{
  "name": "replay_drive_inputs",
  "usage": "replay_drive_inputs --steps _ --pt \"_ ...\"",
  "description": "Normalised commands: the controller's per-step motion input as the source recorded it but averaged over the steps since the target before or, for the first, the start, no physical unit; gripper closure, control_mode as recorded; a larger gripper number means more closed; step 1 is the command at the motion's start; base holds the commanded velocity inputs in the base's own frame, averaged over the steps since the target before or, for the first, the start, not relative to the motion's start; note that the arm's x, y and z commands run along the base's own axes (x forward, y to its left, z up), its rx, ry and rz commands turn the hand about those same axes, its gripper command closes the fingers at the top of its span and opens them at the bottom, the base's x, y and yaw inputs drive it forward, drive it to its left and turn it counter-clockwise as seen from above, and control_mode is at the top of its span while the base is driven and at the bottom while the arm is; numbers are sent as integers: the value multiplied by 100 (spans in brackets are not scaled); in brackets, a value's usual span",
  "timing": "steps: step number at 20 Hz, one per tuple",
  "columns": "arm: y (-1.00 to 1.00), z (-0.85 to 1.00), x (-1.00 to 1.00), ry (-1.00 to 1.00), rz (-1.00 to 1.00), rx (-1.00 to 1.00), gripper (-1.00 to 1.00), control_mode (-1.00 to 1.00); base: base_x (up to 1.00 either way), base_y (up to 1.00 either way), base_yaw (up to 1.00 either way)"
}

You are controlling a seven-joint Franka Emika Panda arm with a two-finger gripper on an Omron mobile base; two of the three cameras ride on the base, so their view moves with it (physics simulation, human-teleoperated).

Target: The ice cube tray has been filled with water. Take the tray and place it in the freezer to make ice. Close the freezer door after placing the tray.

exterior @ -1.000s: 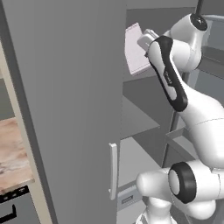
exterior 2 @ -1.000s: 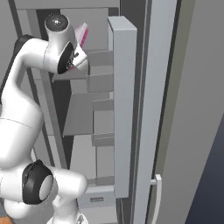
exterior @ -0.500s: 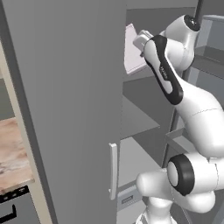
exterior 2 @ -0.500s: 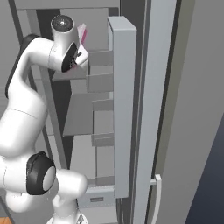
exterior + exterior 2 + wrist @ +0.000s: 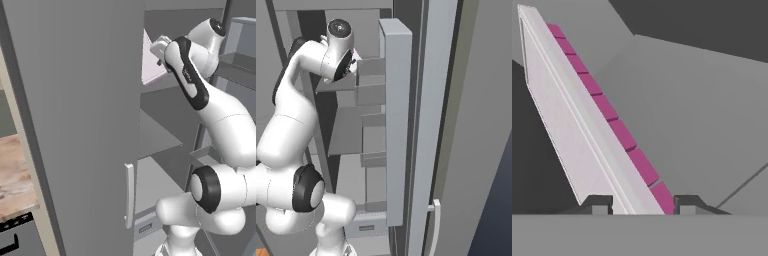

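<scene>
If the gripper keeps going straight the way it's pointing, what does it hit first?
Probably the grey inner shelf of the freezer; the held ice cube tray would reach it before the gripper does, though depth is unclear.

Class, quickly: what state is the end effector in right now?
End effector: closed on the ice cube tray, held up inside the freezer.

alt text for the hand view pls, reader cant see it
A flat, thin pale pinkish-lavender ice cube tray with a row of darker pink cells along its edge runs diagonally from upper left down between the two small dark fingertips of the tool, which grips it. Behind it lie plain grey freezer shelf surfaces and dark shadow.
</scene>
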Motion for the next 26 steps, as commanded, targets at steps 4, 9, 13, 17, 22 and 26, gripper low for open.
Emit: replay_drive_inputs --steps 4,9,13,17,22,26 --pt "0 -18 17 0 5 -1 100 -100 0 0 0" --pt "0 -22 12 0 2 -3 100 -100 0 0 0" --pt "1 -13 19 0 0 -3 100 -100 0 0 0" --pt "0 -7 23 0 0 -2 100 -100 0 0 0" --pt "0 -9 29 0 0 -2 100 -100 0 0 0" --pt "1 -16 29 0 0 -4 100 -100 0 0 0"
